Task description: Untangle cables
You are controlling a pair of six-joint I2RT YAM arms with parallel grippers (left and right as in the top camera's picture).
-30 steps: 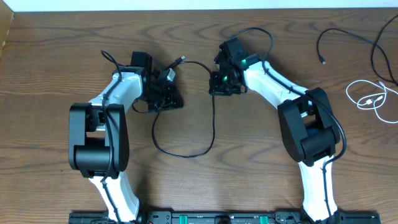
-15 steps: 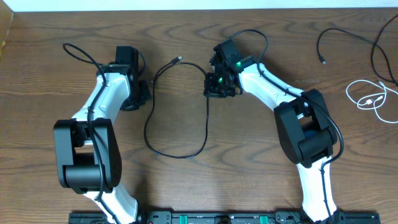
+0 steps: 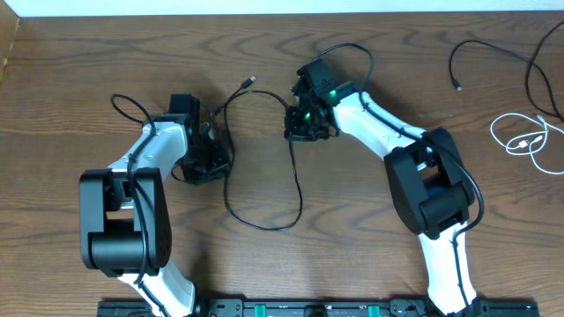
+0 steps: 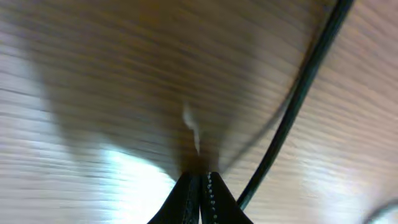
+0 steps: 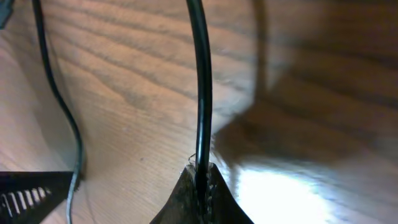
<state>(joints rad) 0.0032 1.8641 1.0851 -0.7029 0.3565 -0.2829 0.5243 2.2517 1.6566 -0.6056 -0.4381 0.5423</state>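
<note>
A long black cable (image 3: 227, 198) lies in a loop on the wooden table, with its plug end (image 3: 253, 81) at the back. My right gripper (image 3: 298, 130) is shut on this cable; in the right wrist view the cord (image 5: 200, 74) runs straight up out of the closed jaws (image 5: 200, 171). My left gripper (image 3: 210, 164) is low over the table just left of the cable. In the left wrist view its jaws (image 4: 200, 177) are shut with nothing between them, and the cable (image 4: 298, 93) passes just to their right.
At the far right lie two more black cables (image 3: 458, 60) (image 3: 536, 75) and a coiled white cable (image 3: 522, 141). The table's back edge (image 3: 282, 13) meets a white wall. Thick black wires loop from both arms.
My left gripper swung left away from the cable, then came back down and right beside it. The cable loop shifted on the table. My right gripper drifted slightly left, still holding the cable.
</note>
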